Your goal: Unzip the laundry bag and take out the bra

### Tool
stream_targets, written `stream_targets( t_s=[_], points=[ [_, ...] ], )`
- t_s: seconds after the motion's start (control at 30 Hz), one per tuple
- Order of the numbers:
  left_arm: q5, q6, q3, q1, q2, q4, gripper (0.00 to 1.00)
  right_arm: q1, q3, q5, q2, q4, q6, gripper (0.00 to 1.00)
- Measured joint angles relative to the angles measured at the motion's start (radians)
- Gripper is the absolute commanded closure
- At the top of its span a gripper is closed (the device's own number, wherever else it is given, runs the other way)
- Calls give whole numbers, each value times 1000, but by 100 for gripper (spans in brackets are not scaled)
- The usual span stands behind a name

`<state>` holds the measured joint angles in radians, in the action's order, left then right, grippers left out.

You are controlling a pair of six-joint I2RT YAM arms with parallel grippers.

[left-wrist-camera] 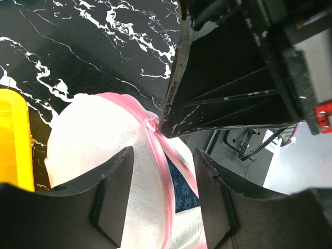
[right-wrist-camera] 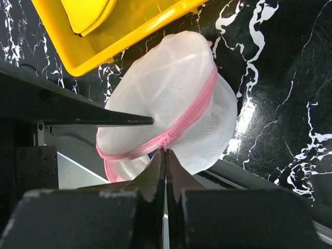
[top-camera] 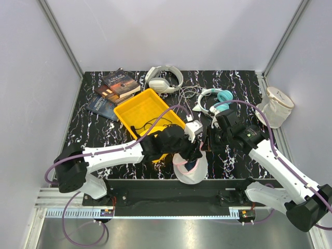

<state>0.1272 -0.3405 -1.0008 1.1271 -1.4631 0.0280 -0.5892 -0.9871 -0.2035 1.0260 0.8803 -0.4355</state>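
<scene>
bra [left-wrist-camera: 179,189]: mostly hidden inside laundry bag [left-wrist-camera: 88,140] | zipper pull [right-wrist-camera: 165,142]: partly covered by right claw [right-wrist-camera: 165,152]

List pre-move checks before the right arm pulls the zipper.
1. Right gripper shut on zipper pull: ok.
2. Left gripper bracing laundry bag: not ok, jaws open, straddling it.
3. Zipper fully open: not ok, only a gap showing the bra.
4. Bag fully supported by table: cannot tell, it sits at the near edge.
5. Bra free of the zipper: cannot tell.
</scene>
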Motion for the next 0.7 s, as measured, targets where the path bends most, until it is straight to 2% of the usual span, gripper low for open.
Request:
stream_targets(
  t_s=[0.03, 0.07, 0.13, 0.17, 0.27, 0.7],
  points=[
    [0, -1, 0, 0, -3, 0, 57, 0, 0, 0, 0, 0, -2, 100],
    [0, -3, 0, 0, -6, -1, 67, 0, 0, 0, 0, 0, -4, 100],
    [0, -8, 0, 0, -14, -1, 77, 0, 0, 0, 0, 0, -7, 100],
    [0, -10, 0, 0, -18, 0, 87, 0, 0, 0, 0, 0, -7, 100],
    [0, -14, 0, 0, -23, 0, 100, 0, 0, 0, 0, 0, -8, 100],
    [-1, 12, 41, 0, -5, -8, 100, 0, 19, 36, 18, -11, -16, 100]
  ],
)
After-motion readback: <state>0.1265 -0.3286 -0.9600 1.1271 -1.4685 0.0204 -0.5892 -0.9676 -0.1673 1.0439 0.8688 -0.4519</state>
